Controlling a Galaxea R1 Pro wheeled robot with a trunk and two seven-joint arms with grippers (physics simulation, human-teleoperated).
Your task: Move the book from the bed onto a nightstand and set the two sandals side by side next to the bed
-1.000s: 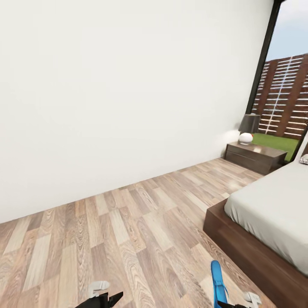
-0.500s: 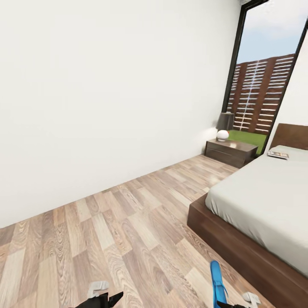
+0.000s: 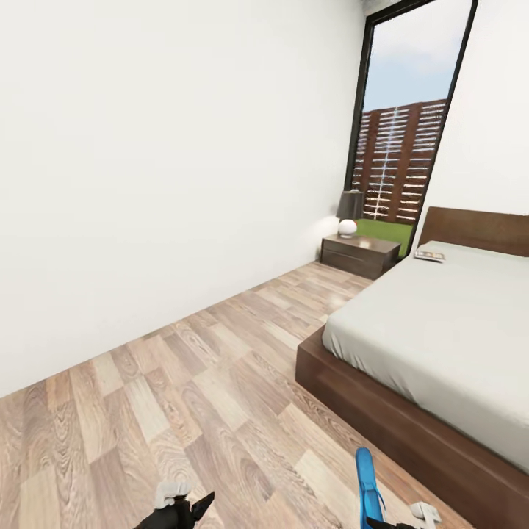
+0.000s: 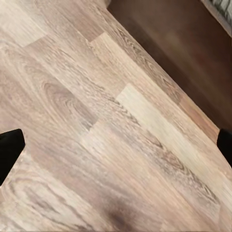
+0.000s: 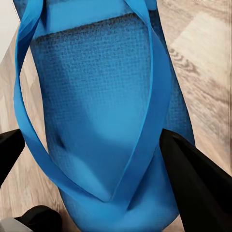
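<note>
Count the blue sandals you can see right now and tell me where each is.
1. A blue sandal is held in the right hand, above the wooden floor beside the bed. The second sandal may be elsewhere.

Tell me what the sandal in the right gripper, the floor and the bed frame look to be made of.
Sandal: bright blue, matte, likely foam or rubber; its sole shows a fine pebbled texture and its straps are smooth.
Floor: wood or wood-look planks, going by the mixed brown grain, with a light sheen.
Bed frame: dark brown wood or veneer; faint grain, smooth satin finish.
</note>
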